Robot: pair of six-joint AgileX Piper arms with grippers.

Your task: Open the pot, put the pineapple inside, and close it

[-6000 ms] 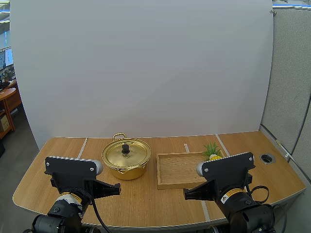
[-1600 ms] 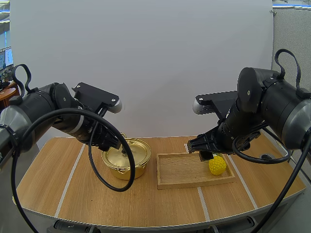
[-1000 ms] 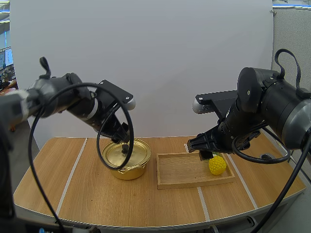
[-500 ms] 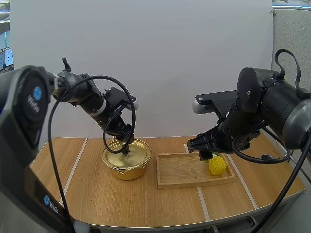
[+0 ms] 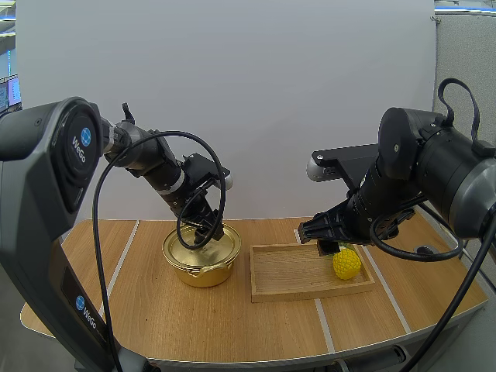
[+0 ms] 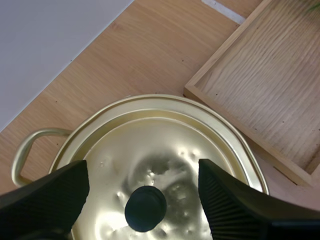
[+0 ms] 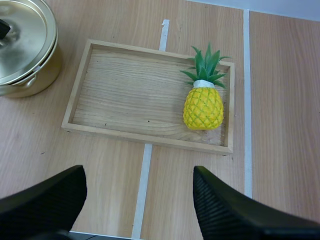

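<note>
A gold pot (image 5: 203,258) (image 7: 27,57) stands on the table with its lid (image 6: 165,165) on; the lid's black knob (image 6: 145,208) (image 5: 203,236) is at its centre. My left gripper (image 5: 209,230) (image 6: 145,192) hovers open just over the lid, one finger on each side of the knob, not touching it. A yellow pineapple (image 5: 346,263) (image 7: 203,102) with green leaves lies at the right end of the wooden tray (image 5: 298,293) (image 7: 125,95) (image 6: 260,85). My right gripper (image 5: 316,231) (image 7: 137,192) hangs open high above the tray, clear of the pineapple.
The tray sits just right of the pot. Pale tape lines (image 7: 146,165) run across the wooden table (image 5: 147,310). A round cable hole (image 5: 425,252) lies at the far right. Bare tabletop stretches in front of the pot and tray.
My left arm has swung in and come down from the left until its open gripper straddles the lid's knob. The right arm has risen; the pot and pineapple have stayed put.
</note>
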